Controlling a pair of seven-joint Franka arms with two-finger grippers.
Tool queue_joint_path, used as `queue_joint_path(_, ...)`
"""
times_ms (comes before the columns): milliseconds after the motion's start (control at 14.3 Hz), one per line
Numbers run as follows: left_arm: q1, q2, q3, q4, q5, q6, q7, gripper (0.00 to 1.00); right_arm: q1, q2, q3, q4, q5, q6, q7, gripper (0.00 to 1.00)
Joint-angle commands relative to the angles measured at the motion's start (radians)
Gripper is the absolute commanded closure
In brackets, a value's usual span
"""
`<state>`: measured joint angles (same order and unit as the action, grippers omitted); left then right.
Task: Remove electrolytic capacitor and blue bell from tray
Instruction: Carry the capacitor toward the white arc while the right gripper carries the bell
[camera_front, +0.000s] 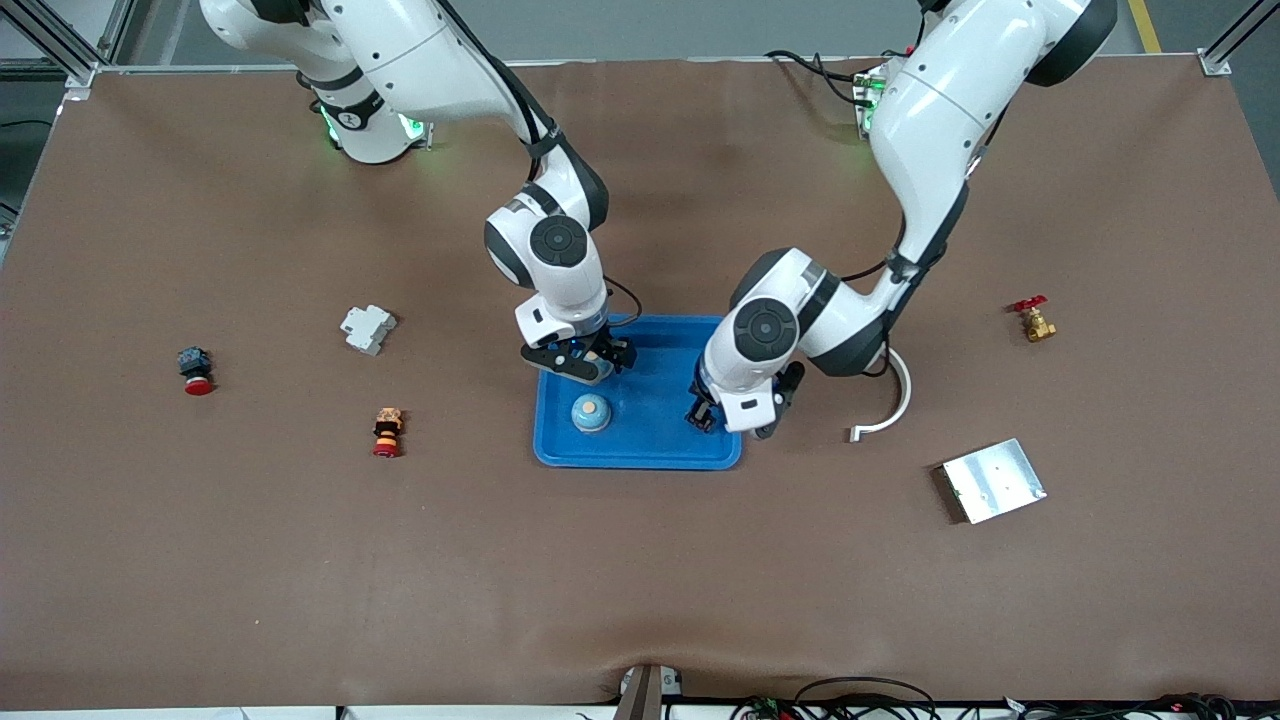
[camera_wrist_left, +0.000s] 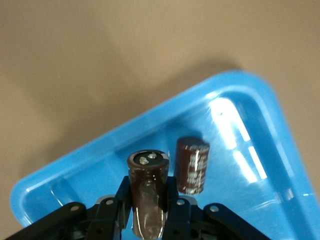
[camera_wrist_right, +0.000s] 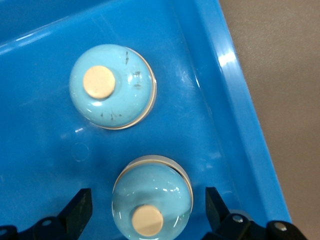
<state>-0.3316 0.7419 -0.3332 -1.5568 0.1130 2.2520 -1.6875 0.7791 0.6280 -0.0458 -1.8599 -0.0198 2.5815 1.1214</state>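
Observation:
A blue tray (camera_front: 660, 452) lies mid-table. My left gripper (camera_front: 712, 414) is over the tray's end toward the left arm. In the left wrist view it (camera_wrist_left: 148, 188) is shut on a dark brown capacitor (camera_wrist_left: 148, 172). A second capacitor (camera_wrist_left: 192, 165) lies in the tray (camera_wrist_left: 240, 100) beside it. My right gripper (camera_front: 583, 362) is low over the tray, open. Its fingers (camera_wrist_right: 81, 204) stand either side of a light blue bell (camera_wrist_right: 151, 200) without touching it. Another light blue bell (camera_wrist_right: 112, 86) sits in the tray (camera_wrist_right: 240, 100) and shows in the front view (camera_front: 591, 412).
Toward the right arm's end lie a white breaker (camera_front: 368, 328), a red push button (camera_front: 196, 371) and an orange and red button (camera_front: 387, 431). Toward the left arm's end lie a white curved bracket (camera_front: 893, 405), a metal plate (camera_front: 993, 480) and a red-handled valve (camera_front: 1034, 320).

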Motion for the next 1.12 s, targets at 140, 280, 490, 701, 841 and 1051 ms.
queue_joint_path(140, 0.06, -0.082, -0.01, -0.045, 0.014, -0.138, 0.182, 0.94, 0.008, 0.009, -0.005, 0.022, -0.02, -0.003, 0.028, 0.24)
queue_joint_path(280, 0.104, -0.133, -0.012, -0.087, 0.011, -0.167, 0.317, 0.94, 0.008, 0.007, -0.005, 0.028, -0.02, -0.006, 0.028, 0.86)
queue_joint_path(490, 0.153, -0.202, -0.012, -0.159, 0.01, -0.167, 0.516, 0.95, 0.006, -0.001, -0.005, 0.034, -0.017, -0.023, 0.031, 1.0)
queue_joint_path(701, 0.2, -0.242, -0.01, -0.216, 0.011, -0.161, 0.687, 0.95, 0.002, -0.03, -0.003, 0.05, -0.017, -0.085, 0.028, 1.0)
queue_joint_path(841, 0.239, -0.272, -0.01, -0.256, 0.017, -0.155, 0.78, 0.96, -0.006, -0.065, -0.003, 0.076, -0.017, -0.179, 0.015, 1.0)
queue_joint_path(1051, 0.313, -0.309, -0.01, -0.31, 0.019, -0.147, 0.963, 0.96, -0.044, -0.112, -0.005, 0.09, -0.017, -0.291, -0.067, 1.0)
